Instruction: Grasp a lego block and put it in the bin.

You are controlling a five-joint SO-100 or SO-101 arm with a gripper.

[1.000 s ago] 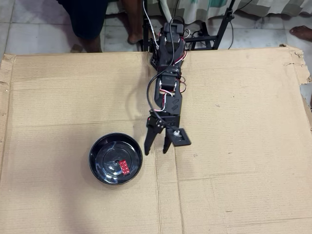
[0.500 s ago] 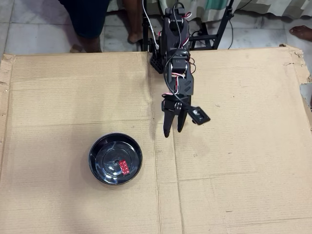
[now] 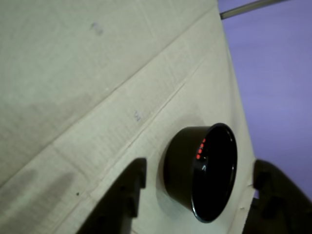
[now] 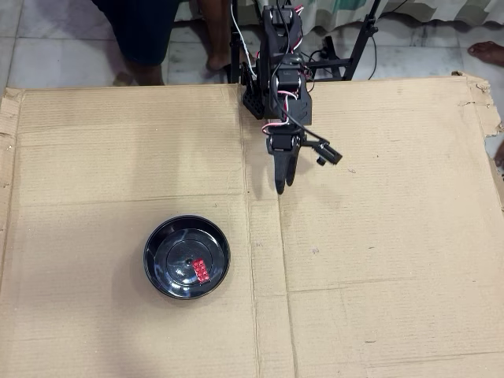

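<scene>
The lego block (image 4: pixel 201 270) lies inside the bin (image 4: pixel 161 242). The pincer (image 4: pixel 283 186) hangs well apart from the bin, nearly closed and empty.

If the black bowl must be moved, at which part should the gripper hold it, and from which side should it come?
Probably the raised rim of the bowl, one finger inside and one outside, coming down from above. The bowl is much too wide to span whole. The rim section facing the gripper, upper right in the overhead view, is free; the red brick lies inside lower right, away from it.
</scene>
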